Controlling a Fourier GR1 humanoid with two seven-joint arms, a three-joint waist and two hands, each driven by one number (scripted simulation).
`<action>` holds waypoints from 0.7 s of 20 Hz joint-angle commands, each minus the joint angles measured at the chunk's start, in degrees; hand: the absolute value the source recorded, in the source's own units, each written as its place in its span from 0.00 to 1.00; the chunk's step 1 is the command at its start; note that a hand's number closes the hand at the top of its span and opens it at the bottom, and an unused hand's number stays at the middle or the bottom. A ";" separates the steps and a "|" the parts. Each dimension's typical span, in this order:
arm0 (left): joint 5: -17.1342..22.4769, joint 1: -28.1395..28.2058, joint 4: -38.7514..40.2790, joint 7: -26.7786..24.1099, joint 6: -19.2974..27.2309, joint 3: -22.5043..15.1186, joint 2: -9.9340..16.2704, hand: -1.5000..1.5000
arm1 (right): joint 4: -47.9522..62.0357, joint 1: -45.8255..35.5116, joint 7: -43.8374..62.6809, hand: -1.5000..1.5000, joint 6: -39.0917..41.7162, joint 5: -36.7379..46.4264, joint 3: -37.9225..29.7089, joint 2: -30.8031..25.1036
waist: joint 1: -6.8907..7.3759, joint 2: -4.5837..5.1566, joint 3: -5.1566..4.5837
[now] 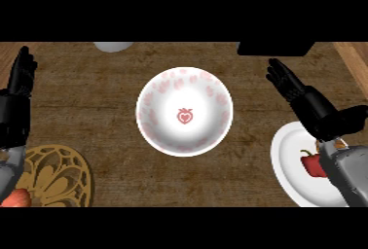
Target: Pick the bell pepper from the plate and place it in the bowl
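Note:
A red bell pepper [313, 164] with a green stem lies on a white plate [287, 168] at the lower right, partly hidden by my right forearm. The white bowl [185, 111] with pink marks and a red strawberry print sits in the middle of the wooden counter and holds nothing. My right hand [302, 97] hovers above and beyond the plate, fingers straight and pointing up-left, open and holding nothing. My left hand [18, 92] rests at the left edge, fingers up, open.
A golden patterned trivet [61, 175] lies at the lower left with an orange-red item [16, 198] at its edge. A pale round object [113, 46] and a black block [275, 47] sit at the counter's far edge. A wooden border [354, 58] runs along the right.

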 commanded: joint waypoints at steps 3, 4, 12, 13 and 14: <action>6.46 2.34 -0.91 -1.68 -2.61 4.25 -2.40 0.50 | -11.54 3.83 -6.30 0.00 11.20 -6.59 3.56 2.84 | -0.99 1.32 0.62; 7.76 0.76 -0.16 0.62 -2.99 4.68 -2.66 0.50 | -14.00 4.65 -7.84 0.00 15.09 -8.92 5.30 3.54 | -1.62 1.30 0.68; 15.26 5.51 0.85 0.36 -7.16 8.14 -5.18 0.50 | -23.58 24.19 -33.48 0.00 2.54 11.97 -2.25 -0.87 | -4.78 1.05 0.79; 16.33 7.33 -0.95 0.41 -8.31 8.98 -4.40 0.50 | -24.14 28.60 -37.75 0.00 3.58 12.26 -3.34 -2.04 | -4.08 0.95 0.82; 16.45 4.64 -0.40 2.03 -8.55 10.03 -2.98 0.50 | -26.77 32.88 -39.76 0.00 4.87 13.66 -3.59 -4.65 | -4.69 1.00 0.80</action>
